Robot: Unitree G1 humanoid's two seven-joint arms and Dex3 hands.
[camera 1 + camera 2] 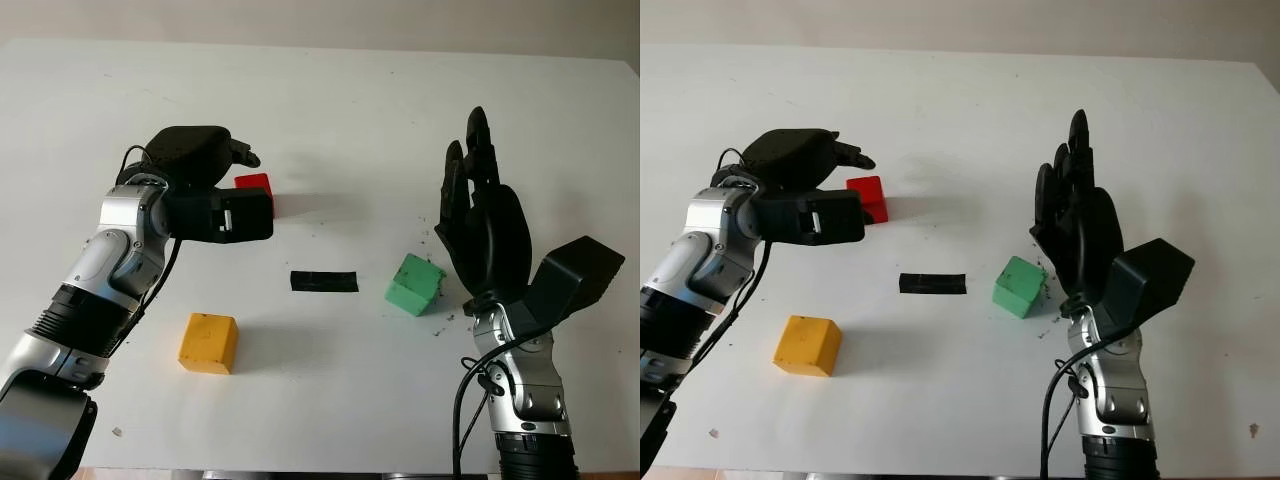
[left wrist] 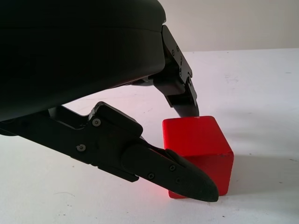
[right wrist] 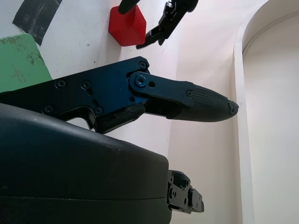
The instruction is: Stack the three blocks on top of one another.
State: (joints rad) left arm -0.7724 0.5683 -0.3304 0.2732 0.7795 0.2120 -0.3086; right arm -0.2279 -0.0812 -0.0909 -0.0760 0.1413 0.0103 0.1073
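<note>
A red block (image 1: 255, 186) sits on the white table (image 1: 330, 110) at the left, and my left hand (image 1: 240, 175) is open around it. In the left wrist view one finger (image 2: 184, 100) stands behind the red block (image 2: 198, 144) and the thumb (image 2: 177, 175) lies in front of it; whether they touch it I cannot tell. A green block (image 1: 414, 284) lies right of centre. My right hand (image 1: 470, 170) is open and upright, just to its right. A yellow block (image 1: 208, 342) lies near the front left, apart from both hands.
A strip of black tape (image 1: 324, 281) is stuck to the table between the yellow and green blocks. The table's front edge runs close below the yellow block. A pale wall stands behind the far edge.
</note>
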